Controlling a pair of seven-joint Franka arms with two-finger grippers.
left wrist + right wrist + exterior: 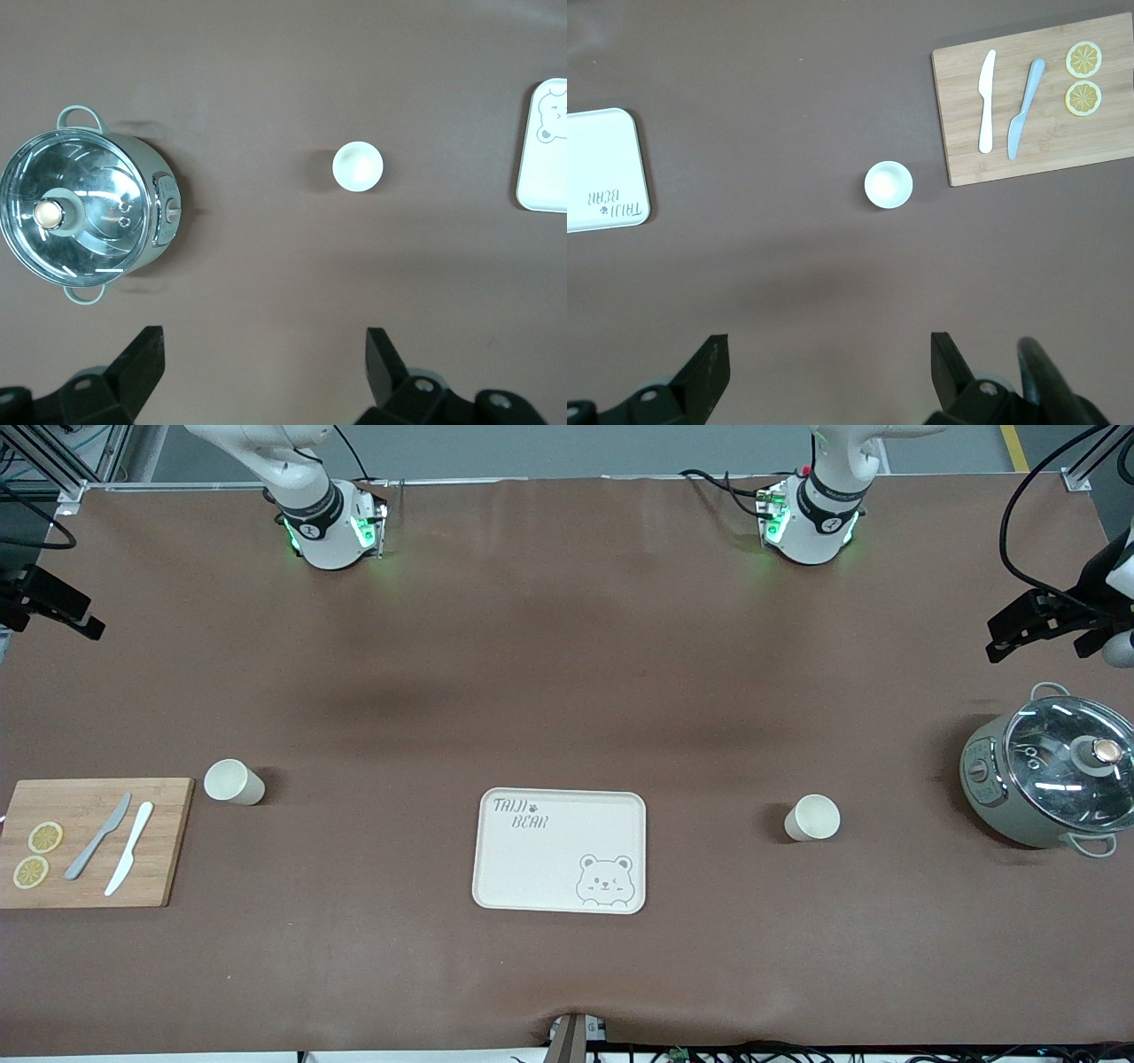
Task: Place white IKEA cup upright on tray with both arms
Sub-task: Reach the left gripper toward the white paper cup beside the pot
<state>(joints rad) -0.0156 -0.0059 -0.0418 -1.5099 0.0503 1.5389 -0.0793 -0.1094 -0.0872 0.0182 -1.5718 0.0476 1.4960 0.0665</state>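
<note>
The right claw (824,376) is hanging spread, high over the tabletop (567,646), one white cup (234,782) below it beside the cutting board (93,841). The tray (561,850) is waiting between the claws. The left claw (261,372), also spread, is hovering above the other white cup (811,817). Both cups are looking light, rigid and slick; gripping across the rim seems best.

My arms' white shells by the bases are glossy plastic with black bands, and my left gripper (261,376) and right gripper (828,376) show matt black plastic fingers, spread wide. The table (567,646) under me wears a matt brown cover, smooth and faintly mottled. The tray (560,850) looks like matt cream plastic, its bear printed in flat grey. Both cups, one toward my left arm's end (811,817) and one toward my right arm's (234,782), are pale and smooth with a soft sheen. The cutting board (93,841) is light, grained wood, carrying a grey knife (98,836) and a white plastic knife (129,848). The pot (1050,775) has a matt sage body and a glossy glass lid (1067,757) throwing reflections.
</note>
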